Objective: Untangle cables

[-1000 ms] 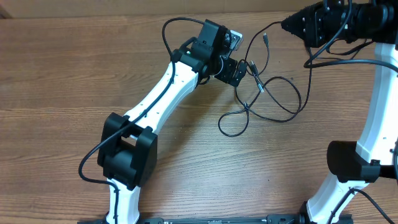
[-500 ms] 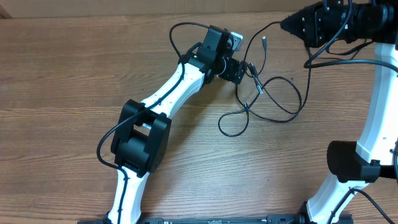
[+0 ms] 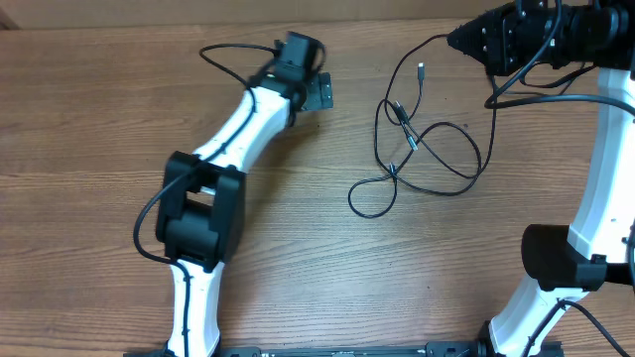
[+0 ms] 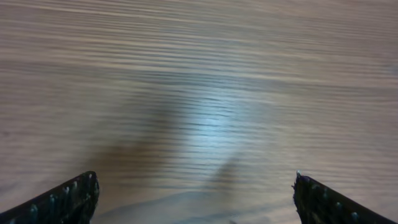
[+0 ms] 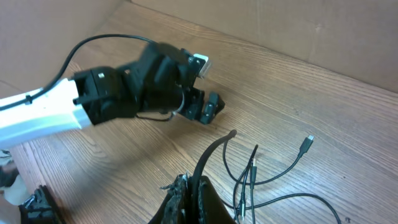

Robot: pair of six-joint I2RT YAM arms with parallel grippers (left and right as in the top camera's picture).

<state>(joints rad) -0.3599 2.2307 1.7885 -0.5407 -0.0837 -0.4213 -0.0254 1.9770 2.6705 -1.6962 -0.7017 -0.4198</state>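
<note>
Thin black cables (image 3: 394, 171) lie in a loose tangle on the wooden table, right of centre, with a small plug end (image 3: 422, 69) pointing toward the back. My right gripper (image 3: 454, 40) hovers at the back right, shut on one cable strand that curves down into the tangle. In the right wrist view the jaws (image 5: 194, 186) pinch that strand, and more cables (image 5: 249, 180) and a plug tip (image 5: 306, 143) lie beyond. My left gripper (image 3: 317, 92) is open, left of the tangle and apart from it. Its wrist view shows two black fingertips (image 4: 74, 198) over bare wood.
A brown cardboard wall (image 5: 280, 25) stands along the table's far edge. The left arm (image 3: 233, 134) stretches diagonally across the left half of the table. The right arm's white link (image 3: 605, 149) rises along the right edge.
My left arm has swung left and back, carrying its open gripper away from the tangle it was beside. The right gripper and the cables have stayed put.
</note>
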